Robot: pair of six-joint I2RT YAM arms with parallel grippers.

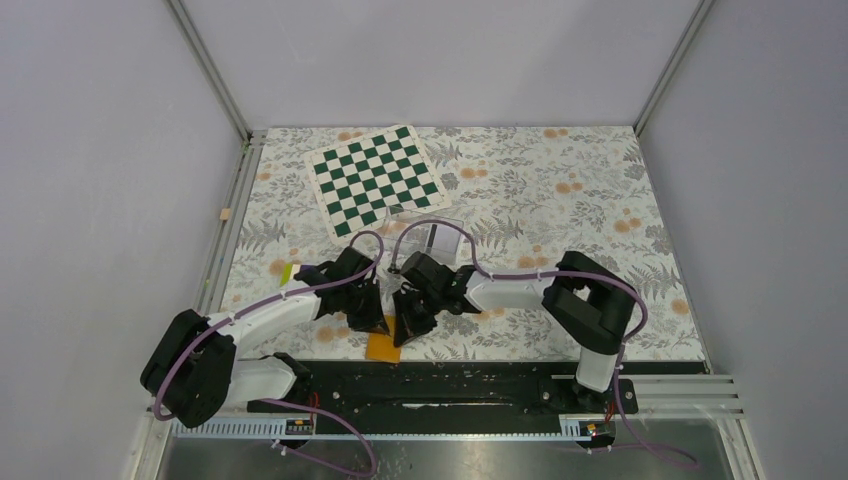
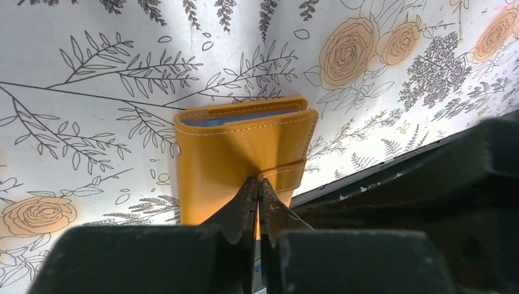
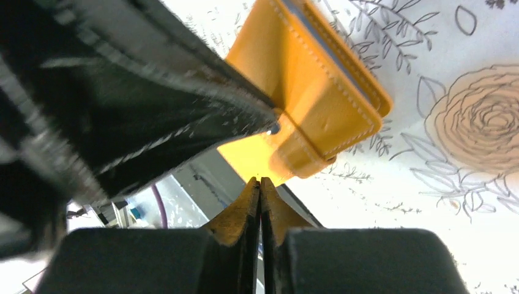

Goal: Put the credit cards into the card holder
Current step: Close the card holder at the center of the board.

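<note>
Closed holder [image 1: 383, 346] at the near edge of the surface [image 1: 560, 200], its strap [image 2: 287, 174] folded over the cover. The left pincer [image 2: 257, 187], fingers together, touches the cover beside the strap. The right pincer [image 3: 260, 182], fingers together, sits at the holder's near edge. Step judged: opening the holder. The next move calls for lifting the strap while the holder is steadied. No cards visible.

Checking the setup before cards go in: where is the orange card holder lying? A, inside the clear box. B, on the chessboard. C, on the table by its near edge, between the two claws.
C: the holder lies on the table by the near edge, with the left claw and right claw both at it.
</note>
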